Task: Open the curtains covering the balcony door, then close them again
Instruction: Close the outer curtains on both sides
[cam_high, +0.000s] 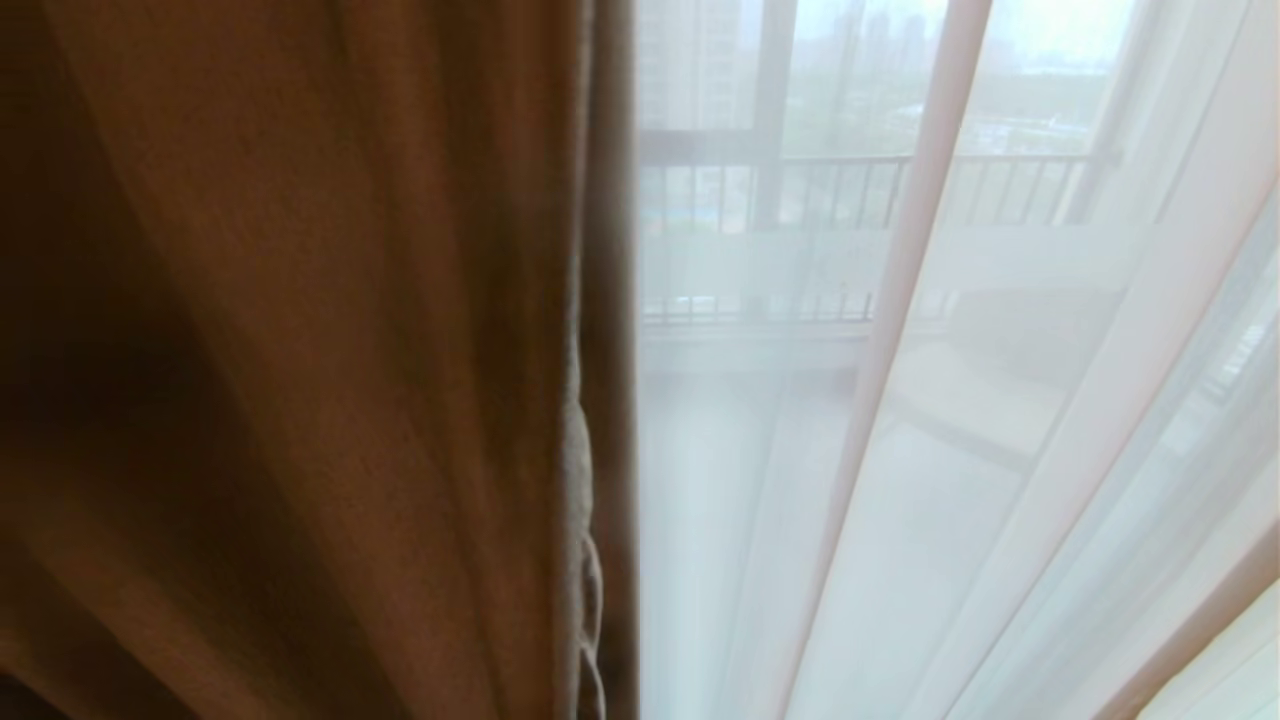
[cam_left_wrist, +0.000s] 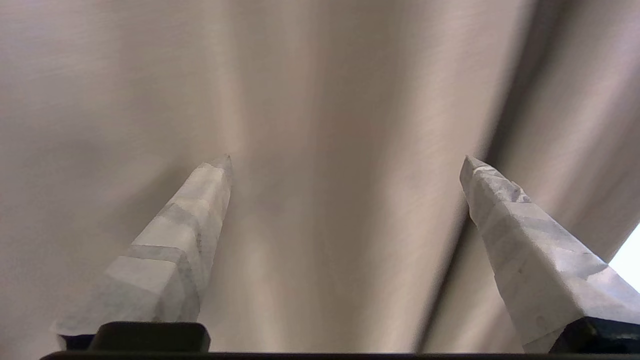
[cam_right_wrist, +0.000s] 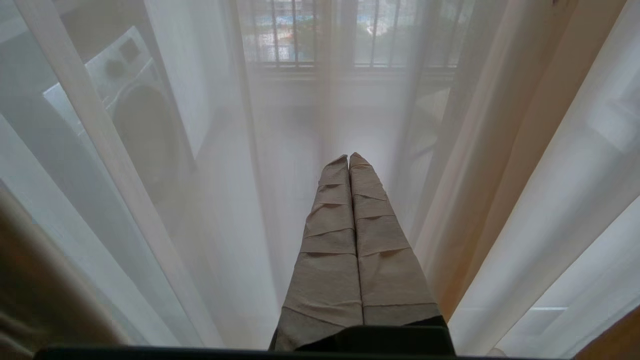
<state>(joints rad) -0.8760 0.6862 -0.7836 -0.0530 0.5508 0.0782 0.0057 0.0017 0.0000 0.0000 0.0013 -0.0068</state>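
Note:
The curtains hang close in front of me. The thick beige-brown drape (cam_high: 300, 350) fills the left half of the head view, its hemmed edge near the middle. The white sheer (cam_high: 1000, 450) covers the right half. Through the sheer I make out the balcony door (cam_high: 772, 100) with its dark frame and frosted stripe. My left gripper (cam_left_wrist: 347, 158) is open, its taped fingers (cam_left_wrist: 190, 225) spread wide and pointing at a fold of the drape (cam_left_wrist: 340, 125), nothing between them. My right gripper (cam_right_wrist: 348, 156) is shut and empty, pointing at the sheer (cam_right_wrist: 225, 200). Neither arm shows in the head view.
Behind the sheer, a washing machine (cam_right_wrist: 130, 100) stands on the balcony, and a barred railing (cam_high: 850, 190) runs across beyond the glass. A strip of brown drape (cam_right_wrist: 30, 290) shows beside the right arm.

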